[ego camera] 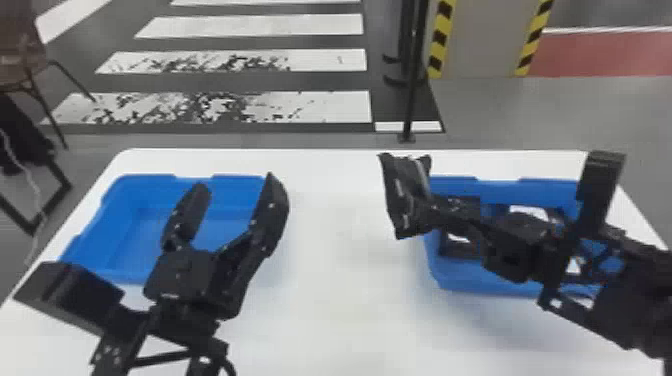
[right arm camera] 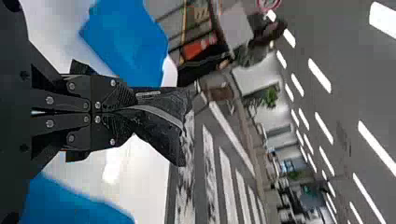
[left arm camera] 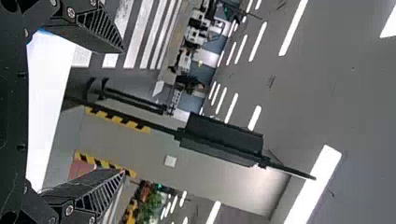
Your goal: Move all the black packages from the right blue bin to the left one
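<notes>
Left gripper (ego camera: 235,186) empty, right gripper (ego camera: 424,215) loaded.
Nearest you, the left fingers stand wide apart, holding nothing; the right fingers are clamped together on one end of a black package (ego camera: 402,195). Your package is raised above the desk (ego camera: 340,250), between the left blue bin (ego camera: 120,240) and right blue bin (ego camera: 460,280). Beyond the desk, white stripes (ego camera: 325,107) mark the floor.

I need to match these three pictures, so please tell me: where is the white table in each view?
Head view: table, across the middle and bottom.
Left wrist view: table, a pale strip near the left edge.
Right wrist view: table, in the left half.
Shared landmark: white floor stripes.
</notes>
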